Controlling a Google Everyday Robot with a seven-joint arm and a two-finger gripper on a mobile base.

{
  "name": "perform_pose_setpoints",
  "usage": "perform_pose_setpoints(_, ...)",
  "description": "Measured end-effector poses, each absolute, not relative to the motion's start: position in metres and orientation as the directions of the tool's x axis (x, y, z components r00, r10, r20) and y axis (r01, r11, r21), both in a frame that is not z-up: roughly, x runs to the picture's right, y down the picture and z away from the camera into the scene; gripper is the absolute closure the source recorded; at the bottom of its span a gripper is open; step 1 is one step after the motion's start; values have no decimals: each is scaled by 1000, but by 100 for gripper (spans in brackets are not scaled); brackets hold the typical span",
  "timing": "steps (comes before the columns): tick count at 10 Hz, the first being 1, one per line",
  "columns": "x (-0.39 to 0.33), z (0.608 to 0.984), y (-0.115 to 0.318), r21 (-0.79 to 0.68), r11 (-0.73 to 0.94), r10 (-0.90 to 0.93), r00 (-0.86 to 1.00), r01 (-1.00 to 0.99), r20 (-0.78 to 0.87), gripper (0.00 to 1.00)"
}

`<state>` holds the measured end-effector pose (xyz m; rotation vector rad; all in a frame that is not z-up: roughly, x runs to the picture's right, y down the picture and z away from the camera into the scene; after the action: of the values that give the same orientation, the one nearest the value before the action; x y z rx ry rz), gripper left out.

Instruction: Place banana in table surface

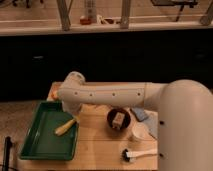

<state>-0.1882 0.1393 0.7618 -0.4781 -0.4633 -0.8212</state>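
Observation:
The banana (66, 127) is pale yellow and slim. It lies slanted in the green tray (40, 145), close to the tray's right rim, with its upper end pointing at the arm. My gripper (75, 114) hangs below the white wrist (72, 92), right above the banana's upper end and mostly hidden by the arm. The light tan table surface (100, 147) spreads to the right of the tray.
A dark bowl (118, 119) holding a small tan item stands mid-table. A white cup (140, 132) and a blue item (139, 114) sit right of it. A white-handled brush (140, 155) lies near the front edge. An orange lump (52, 94) shows behind the wrist.

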Motion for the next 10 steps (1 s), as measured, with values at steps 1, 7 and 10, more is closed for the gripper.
perform_pose_setpoints(1, -201, 763, 140, -214, 586, -573, 586, 781, 573, 20)
perform_pose_setpoints(7, -240, 778, 154, -179, 604, -532, 560, 777, 635, 20)
perform_pose_setpoints(10, -247, 793, 174, -196, 618, -488, 567, 761, 663, 20)
